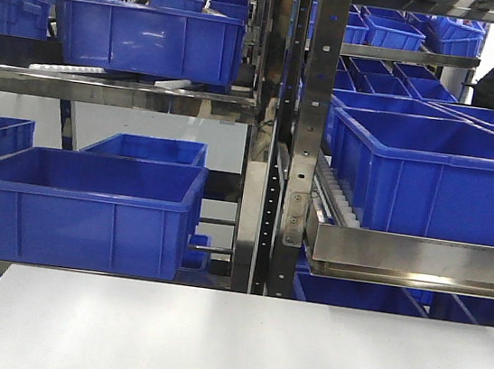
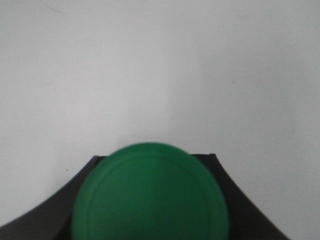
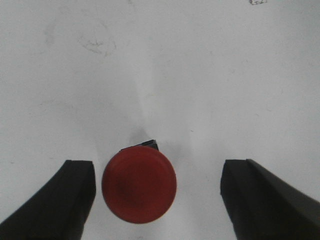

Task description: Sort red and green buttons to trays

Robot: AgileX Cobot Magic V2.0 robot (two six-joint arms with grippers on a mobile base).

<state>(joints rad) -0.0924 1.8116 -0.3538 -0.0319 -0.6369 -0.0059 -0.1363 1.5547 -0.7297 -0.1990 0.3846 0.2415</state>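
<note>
Here, the left fingers (image 2: 57, 217) are drawn close together under the green button (image 2: 150, 192). Its cap fills the gap between them and spreads over both tips. The contact itself is hidden by the cap, but the narrow set of the fingers and the large, blurred cap suggest they are clamped on the body below it, holding the button off the counter (image 2: 150, 75). Held that way, the cap faces up and the button should ride level to a tray. Ahead of these fingers there is only bare counter, with no edge or object to steer round.

The right fingers (image 3: 75, 195) stand wide apart and grip nothing. The red button (image 3: 139, 186) sits upright on the counter between them, just beside the left-hand finger and well apart from the right-hand one. A corner of its dark body shows beyond the cap. The fingers straddle it as if lined up for a grasp, but the off-centre placing means one finger would probably touch first and nudge the button as they close. Ahead of these fingers the counter is bare but for a small dark, speckled thing at the top edge of the view.

The trays appear in no view. From the front, only the far counter edge shows, with blue crates (image 1: 89, 209) on shelves beyond it.
</note>
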